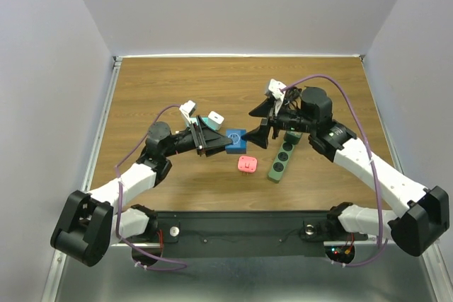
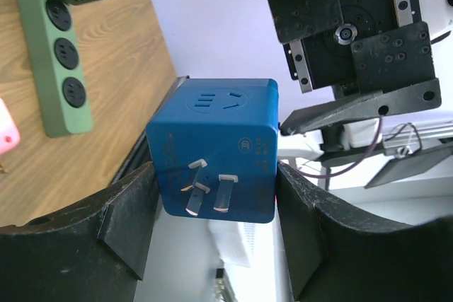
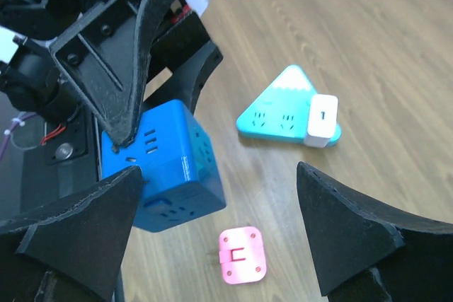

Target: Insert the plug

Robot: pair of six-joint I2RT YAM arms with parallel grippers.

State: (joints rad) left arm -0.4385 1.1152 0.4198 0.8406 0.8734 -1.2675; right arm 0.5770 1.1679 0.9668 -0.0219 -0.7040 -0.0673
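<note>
Blue plug cube (image 2: 216,148), pink adapter (image 3: 241,254)

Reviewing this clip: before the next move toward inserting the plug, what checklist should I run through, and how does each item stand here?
1. Grip of left hand on blue cube plug: ok.
2. Its prongs exposed, nothing covering them: ok.
3. The right hand open and gripping nothing: ok.
4. The green power strip shows empty sockets: ok.
5. Prongs lined up over a socket: not ok; the cube is beside the strip, not above it.
6. The pink plug clear of the path: cannot tell.
</note>
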